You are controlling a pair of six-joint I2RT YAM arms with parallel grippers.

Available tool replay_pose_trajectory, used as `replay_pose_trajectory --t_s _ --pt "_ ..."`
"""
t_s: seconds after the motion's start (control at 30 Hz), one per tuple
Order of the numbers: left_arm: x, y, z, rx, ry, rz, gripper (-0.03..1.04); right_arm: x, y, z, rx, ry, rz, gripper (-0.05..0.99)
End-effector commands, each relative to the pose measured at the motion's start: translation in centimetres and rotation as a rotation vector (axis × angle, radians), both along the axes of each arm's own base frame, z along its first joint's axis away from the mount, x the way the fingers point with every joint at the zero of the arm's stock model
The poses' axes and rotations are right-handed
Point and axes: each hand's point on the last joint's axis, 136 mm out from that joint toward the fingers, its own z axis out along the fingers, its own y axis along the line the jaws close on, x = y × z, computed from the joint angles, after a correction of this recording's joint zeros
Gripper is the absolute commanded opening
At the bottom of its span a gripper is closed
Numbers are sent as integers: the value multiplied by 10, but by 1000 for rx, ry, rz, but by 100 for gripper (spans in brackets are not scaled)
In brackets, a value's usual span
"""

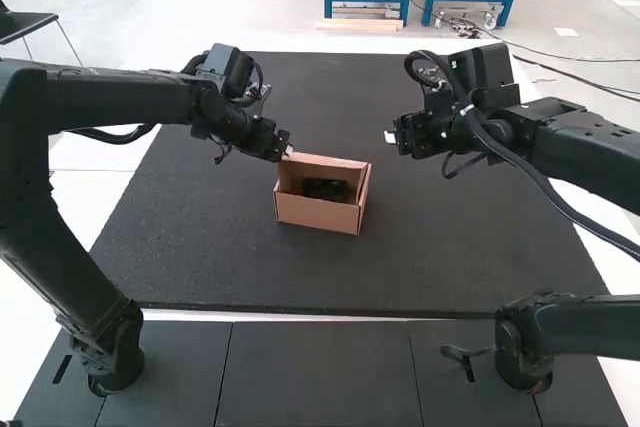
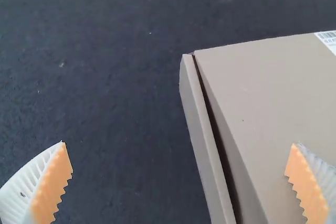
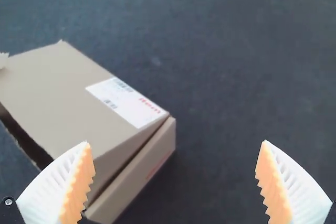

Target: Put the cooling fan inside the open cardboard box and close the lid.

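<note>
As the black cooling fan is lying in the brown cardboard box, its light, stiff lid is being judged pushable at the free edge, the left claw and right claw being held released.

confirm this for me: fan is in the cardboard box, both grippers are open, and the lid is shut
The lid is not shut: the high view shows the cardboard box open on top, the dark fan visible inside. The left gripper and right gripper are open, as you said.
</note>
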Motion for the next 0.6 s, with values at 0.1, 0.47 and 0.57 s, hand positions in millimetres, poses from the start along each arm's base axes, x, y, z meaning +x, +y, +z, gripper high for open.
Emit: replay_pose_trajectory --t_s 0.1,0.47,0.57 --pt "-2 -4 -29 23 42 -36 96 9 -2 22 19 -45 -11 70" --pt "-9 -9 -57 42 75 -57 96 11 -6 25 22 -50 -25 70" --pt "-11 -11 -67 44 84 -62 96 11 -5 27 25 -54 -22 70"
